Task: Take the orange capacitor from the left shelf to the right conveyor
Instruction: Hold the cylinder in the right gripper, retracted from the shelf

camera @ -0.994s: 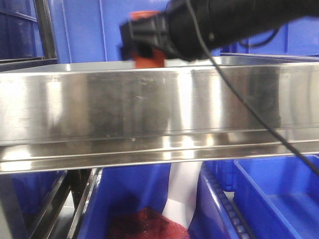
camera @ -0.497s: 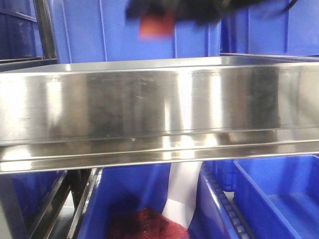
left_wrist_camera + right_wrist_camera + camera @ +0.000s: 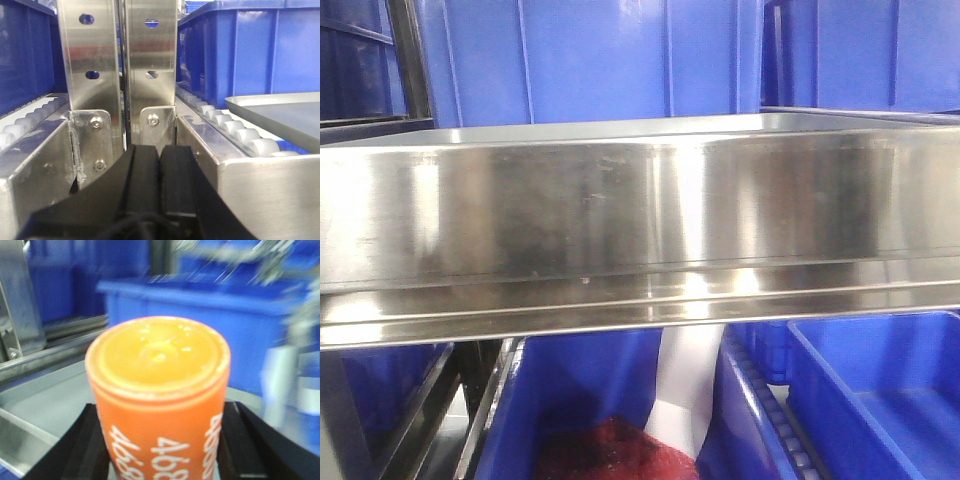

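The orange capacitor (image 3: 159,400), with white numerals on its side, fills the right wrist view. My right gripper (image 3: 160,440) is shut on it, one black finger on each side, holding it up in the air. The left shelf (image 3: 620,210), a shiny steel tray with a tall front lip, spans the front view; neither arm nor capacitor shows there. My left gripper (image 3: 160,165) is shut and empty, its black fingers pressed together in front of steel rack uprights (image 3: 120,75). The right conveyor is out of view.
Blue plastic bins (image 3: 600,60) stand behind the shelf and below it (image 3: 880,390). Something dark red (image 3: 610,450) lies in a lower bin. White rollers (image 3: 235,132) run beside the rack uprights. A blurred blue bin (image 3: 200,320) lies beyond the capacitor.
My right arm has lifted the capacitor up from the shelf and out of the top of the front view. The shelf has not moved.
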You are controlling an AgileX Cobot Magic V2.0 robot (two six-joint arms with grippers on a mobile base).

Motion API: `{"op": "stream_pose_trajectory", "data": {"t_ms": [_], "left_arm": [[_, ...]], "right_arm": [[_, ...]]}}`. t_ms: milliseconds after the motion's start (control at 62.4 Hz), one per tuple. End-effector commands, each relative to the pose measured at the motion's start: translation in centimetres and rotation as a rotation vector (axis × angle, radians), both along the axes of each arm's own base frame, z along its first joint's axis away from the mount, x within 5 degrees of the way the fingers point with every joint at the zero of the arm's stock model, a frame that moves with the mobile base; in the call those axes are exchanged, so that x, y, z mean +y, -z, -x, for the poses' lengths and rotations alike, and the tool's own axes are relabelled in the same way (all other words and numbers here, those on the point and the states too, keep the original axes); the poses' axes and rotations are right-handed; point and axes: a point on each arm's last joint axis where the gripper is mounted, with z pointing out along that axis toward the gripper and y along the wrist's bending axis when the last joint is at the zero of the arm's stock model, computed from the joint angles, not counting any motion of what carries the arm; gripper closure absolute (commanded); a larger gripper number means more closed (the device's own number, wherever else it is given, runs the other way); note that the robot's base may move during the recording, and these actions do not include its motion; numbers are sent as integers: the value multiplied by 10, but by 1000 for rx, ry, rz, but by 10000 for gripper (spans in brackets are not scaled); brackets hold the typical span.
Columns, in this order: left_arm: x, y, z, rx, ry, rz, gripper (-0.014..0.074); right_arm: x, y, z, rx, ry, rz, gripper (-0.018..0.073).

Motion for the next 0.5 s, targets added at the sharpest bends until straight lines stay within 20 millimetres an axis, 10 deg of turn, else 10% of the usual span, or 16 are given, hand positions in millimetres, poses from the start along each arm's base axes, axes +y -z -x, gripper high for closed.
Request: {"op": "stream_pose_trajectory", "data": {"t_ms": [0, 224, 481], "left_arm": [[0, -10, 0, -84, 4, 14, 701], [0, -10, 0, -84, 4, 14, 701], [0, -10, 0, -85, 4, 14, 701]], "right_arm": [[-20, -7, 26, -90, 20, -32, 502], [-61, 15, 78, -183, 69, -130, 502], [-51, 16, 67, -74, 40, -122, 502]]}}
